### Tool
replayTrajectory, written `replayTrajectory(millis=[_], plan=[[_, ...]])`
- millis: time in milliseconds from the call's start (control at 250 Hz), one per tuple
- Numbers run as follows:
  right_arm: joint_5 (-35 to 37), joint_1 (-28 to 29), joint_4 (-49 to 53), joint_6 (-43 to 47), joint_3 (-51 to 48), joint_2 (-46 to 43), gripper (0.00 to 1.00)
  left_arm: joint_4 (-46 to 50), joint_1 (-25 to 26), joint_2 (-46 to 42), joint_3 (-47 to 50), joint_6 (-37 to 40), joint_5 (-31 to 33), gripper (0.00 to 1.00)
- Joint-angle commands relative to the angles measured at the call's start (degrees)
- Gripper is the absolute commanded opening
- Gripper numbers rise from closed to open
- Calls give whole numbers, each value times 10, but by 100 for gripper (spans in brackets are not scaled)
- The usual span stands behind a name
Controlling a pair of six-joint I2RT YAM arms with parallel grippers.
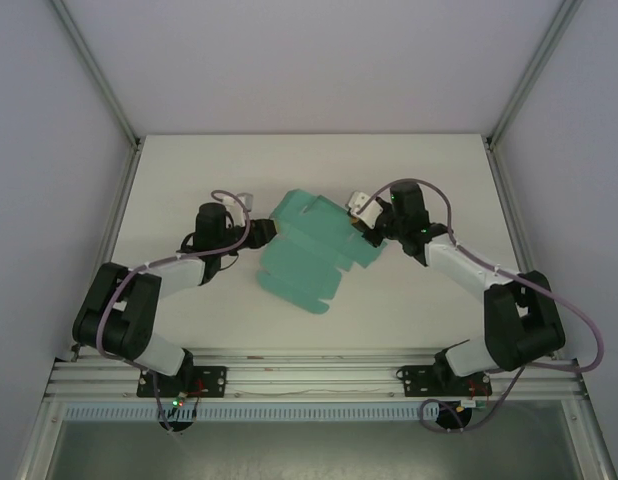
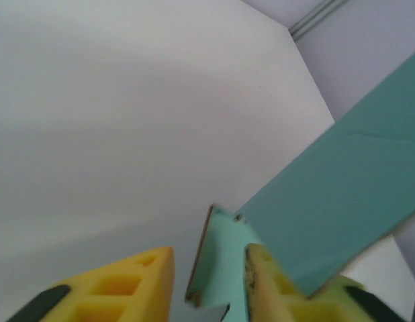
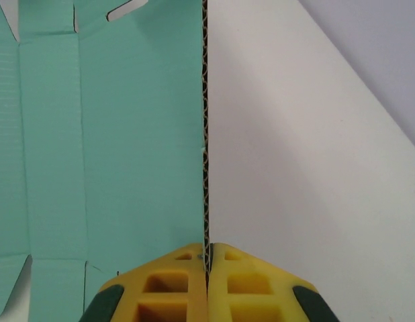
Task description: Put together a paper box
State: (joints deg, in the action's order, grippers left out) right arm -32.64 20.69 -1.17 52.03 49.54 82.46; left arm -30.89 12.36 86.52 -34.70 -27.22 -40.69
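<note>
Over on the left, the left gripper (image 2: pixel 209 288) stands partly open around a small flap at the left edge of the paper box (image 1: pixel 304 252). The flap lies against one yellow finger (image 2: pixel 274 285), with a gap to the other. The box is an unfolded teal sheet with creases and flaps, over the middle of the white table (image 1: pixel 189 170) between the two arms, and on the right the right gripper (image 3: pixel 207 265) is pinched tight on its right edge.
</note>
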Motion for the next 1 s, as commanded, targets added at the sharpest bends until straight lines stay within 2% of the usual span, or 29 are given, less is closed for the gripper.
replayTrajectory(millis=[0,124,420,584,708,803,907,995], plan=[[-22,-3,14,-16,21,9,0,-53,1,10,-11,8,-19,25],[-15,-5,11,-51,33,17,0,-70,1,19,-10,2,-22,0],[-51,-36,63,-138,101,77,0,-123,4,0,27,-3,-41,0],[-110,-55,113,-151,136,106,0,-152,8,-15,54,-9,-31,0],[-106,-60,138,-154,156,127,0,-185,19,-28,75,4,-39,0],[-110,-60,155,-154,170,136,0,-92,56,-53,55,75,29,0],[-103,-61,165,-157,176,140,0,6,128,-84,30,172,158,0],[-109,-57,177,-116,174,135,0,52,167,-86,0,200,243,0]])
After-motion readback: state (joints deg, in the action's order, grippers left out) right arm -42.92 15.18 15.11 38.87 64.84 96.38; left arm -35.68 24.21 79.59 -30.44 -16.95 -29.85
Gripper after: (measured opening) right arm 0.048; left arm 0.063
